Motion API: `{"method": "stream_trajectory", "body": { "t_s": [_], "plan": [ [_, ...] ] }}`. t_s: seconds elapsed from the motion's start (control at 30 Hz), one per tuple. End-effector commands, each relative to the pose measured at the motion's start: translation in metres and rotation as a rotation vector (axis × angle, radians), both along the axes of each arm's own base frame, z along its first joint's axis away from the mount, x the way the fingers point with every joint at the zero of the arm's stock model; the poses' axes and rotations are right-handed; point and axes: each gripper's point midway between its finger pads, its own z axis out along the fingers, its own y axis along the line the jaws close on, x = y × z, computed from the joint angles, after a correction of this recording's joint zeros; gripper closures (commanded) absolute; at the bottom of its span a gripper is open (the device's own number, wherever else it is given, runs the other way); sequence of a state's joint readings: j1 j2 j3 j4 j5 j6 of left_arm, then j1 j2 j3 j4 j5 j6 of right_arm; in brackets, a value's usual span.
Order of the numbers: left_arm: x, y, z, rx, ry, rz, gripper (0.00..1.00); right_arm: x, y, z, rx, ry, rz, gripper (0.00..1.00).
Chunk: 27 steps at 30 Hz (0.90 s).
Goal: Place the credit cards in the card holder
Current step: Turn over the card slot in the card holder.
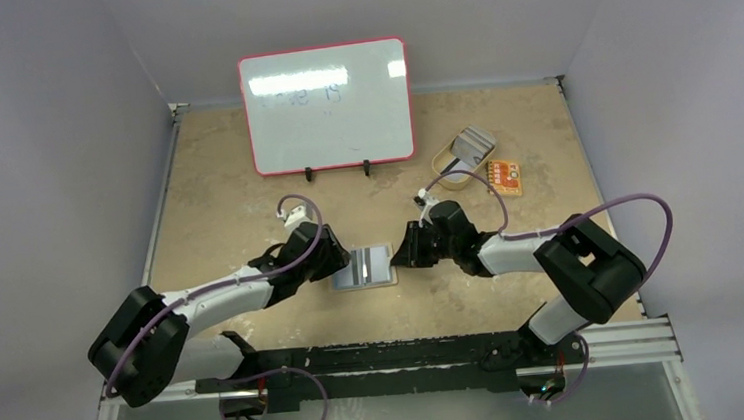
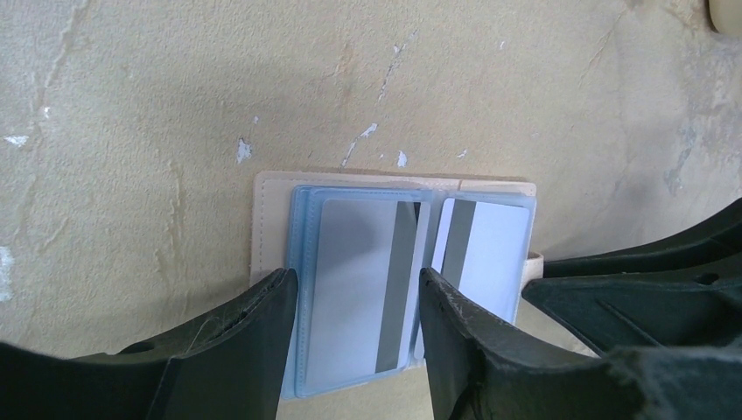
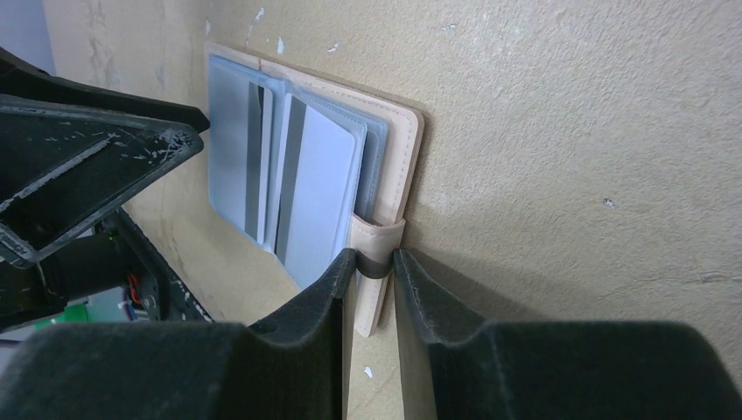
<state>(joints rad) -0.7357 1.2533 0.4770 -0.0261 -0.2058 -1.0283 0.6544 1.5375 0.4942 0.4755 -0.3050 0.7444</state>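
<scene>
Card holder (image 2: 271, 203) open flat; credit cards (image 2: 350, 289) sleeved.

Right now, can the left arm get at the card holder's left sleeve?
Likely yes: the left gripper is open over the card holder, fingers straddling that sleeve and its striped card, nothing in between.

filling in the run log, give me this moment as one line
card holder: open flat | credit cards: two inside | left pincer: open, straddling one card | right pincer: shut on tab
</scene>
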Motion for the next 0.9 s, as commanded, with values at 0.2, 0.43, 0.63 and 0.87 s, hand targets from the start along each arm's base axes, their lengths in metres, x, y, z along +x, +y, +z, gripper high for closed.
{"method": "stream_trajectory", "body": {
  "t_s": [0.2,0.43,0.63,0.87],
  "plan": [
    [0.008,-0.015,0.007,-0.058,-0.046,-0.031,0.47,0.003,0.006,0.013,0.033,-0.041,0.01,0.75],
    [0.007,-0.018,0.011,-0.079,-0.042,-0.035,0.47,0.004,0.006,0.014,0.031,-0.044,0.009,0.75],
    [0.006,-0.032,0.027,-0.181,-0.061,-0.053,0.47,0.002,0.005,0.011,0.028,-0.04,0.013,0.75],
    [0.005,-0.045,0.047,-0.285,-0.078,-0.071,0.47,0.002,0.004,0.01,0.026,-0.038,0.011,0.74]
  ]
}}
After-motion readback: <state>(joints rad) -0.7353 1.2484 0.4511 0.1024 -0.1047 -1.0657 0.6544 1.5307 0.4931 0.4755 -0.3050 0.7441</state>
